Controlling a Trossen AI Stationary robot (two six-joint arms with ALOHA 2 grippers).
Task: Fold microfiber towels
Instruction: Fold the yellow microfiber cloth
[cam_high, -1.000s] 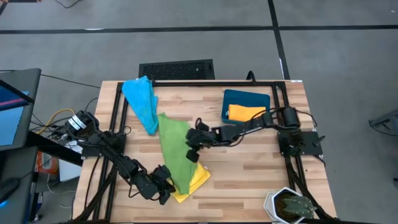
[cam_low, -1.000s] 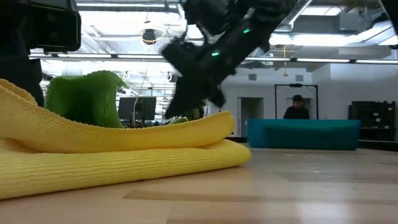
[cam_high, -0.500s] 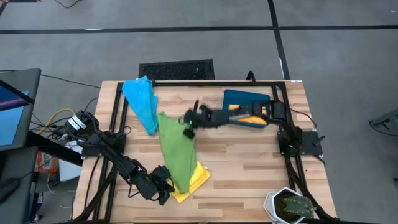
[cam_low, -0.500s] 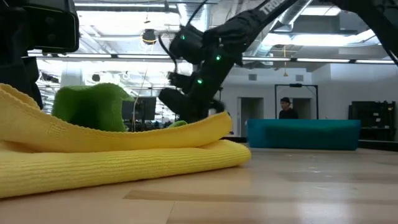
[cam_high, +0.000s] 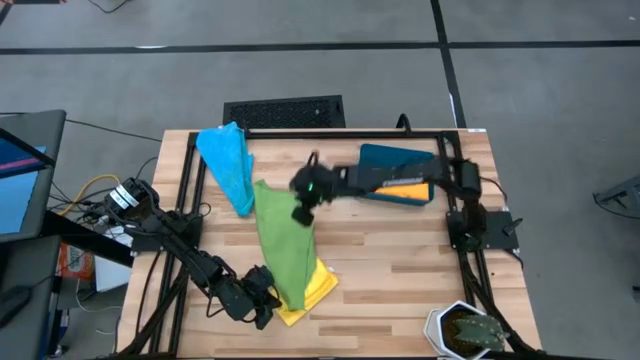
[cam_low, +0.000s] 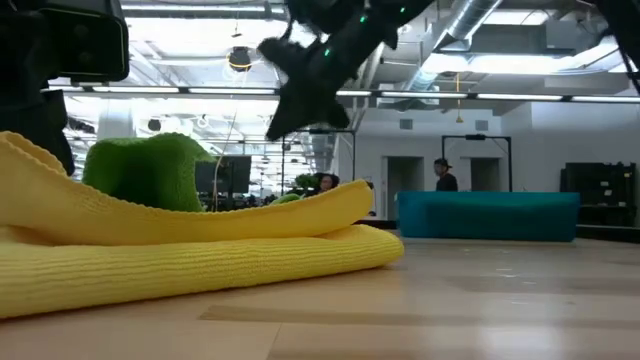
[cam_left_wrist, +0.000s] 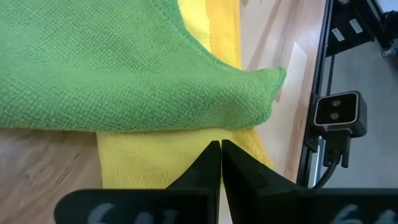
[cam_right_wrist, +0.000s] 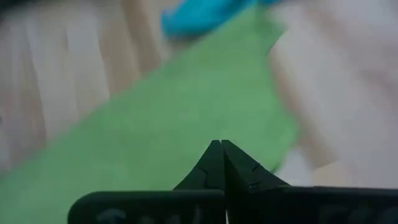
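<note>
My right hand (cam_high: 300, 212) lifted off the green towel (cam_high: 281, 243), fingers together, empty. Left hand (cam_left_wrist: 221, 147) pinched together near the yellow towel (cam_left_wrist: 180, 162). Floppy cloth, so I'd grab a corner.

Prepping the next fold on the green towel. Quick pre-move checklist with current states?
1. Right gripper empty: ok, fingers shut on nothing in the right wrist view, raised above the green towel.
2. Left gripper empty: ok, shut, resting at the near corner beside the yellow towel.
3. Green towel flat: not ok, it lies as a long bunched strip over the yellow towel.
4. Yellow towel folded: ok, doubled over in the low view.
5. Blue towel out of the way: cannot tell, its end meets the green towel's far end.
6. Bin out of the way: ok.
</note>
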